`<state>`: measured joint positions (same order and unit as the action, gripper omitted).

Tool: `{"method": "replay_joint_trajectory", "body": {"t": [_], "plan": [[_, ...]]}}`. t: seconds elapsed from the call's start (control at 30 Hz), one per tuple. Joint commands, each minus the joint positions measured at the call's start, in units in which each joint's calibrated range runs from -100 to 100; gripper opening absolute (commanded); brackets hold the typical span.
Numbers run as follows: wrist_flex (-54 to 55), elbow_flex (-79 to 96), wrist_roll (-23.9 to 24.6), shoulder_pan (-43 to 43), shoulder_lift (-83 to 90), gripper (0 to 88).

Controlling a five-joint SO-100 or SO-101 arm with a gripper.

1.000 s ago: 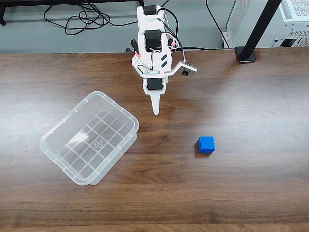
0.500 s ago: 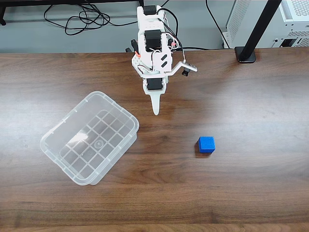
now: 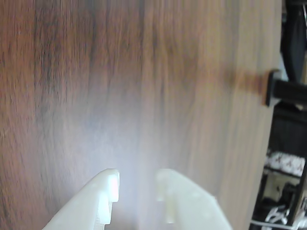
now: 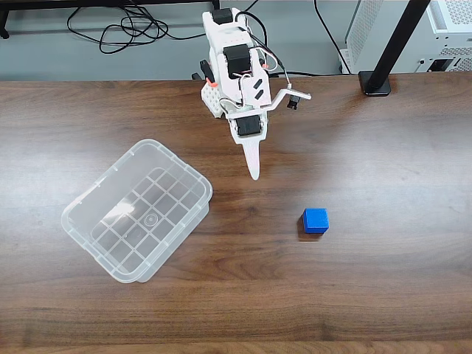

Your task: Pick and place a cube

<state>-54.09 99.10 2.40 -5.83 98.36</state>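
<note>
fixed view: clear bin (image 4: 136, 210) holds nothing; cube (image 4: 316, 220) outside.

Dark wood-grain bench (image 4: 383, 280), glossy, grain running left-right in fixed view. Clear plastic bin (image 4: 193, 181) sits on it left of centre, turned at angle, open side up, grid pattern on its floor. Small blue cube (image 4: 316, 220) rests on bench right of centre, well apart from bin, flat on one face. Black stand foot (image 4: 376, 83) planted at back edge, right side. Wrist view: bare bench (image 3: 96, 86) with bright glare patch.
</note>
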Motion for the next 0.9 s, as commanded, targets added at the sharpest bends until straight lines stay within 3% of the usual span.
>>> {"method": "replay_joint_trajectory", "body": {"t": [0.0, 0.23, 0.4, 0.7, 0.87], "plan": [[1.3, -4.6, 0.1, -2.3, 0.1, 12.8], [-5.2, -11.1, 0.4, -2.4, -4.1, 24.6], [-5.7, -19.1, 1.1, -3.2, -15.8, 25.9], [-5.7, -42.5, 12.8, -10.9, -50.4, 25.3], [-5.7, -54.5, 16.9, -13.7, -69.4, 25.9]]}}
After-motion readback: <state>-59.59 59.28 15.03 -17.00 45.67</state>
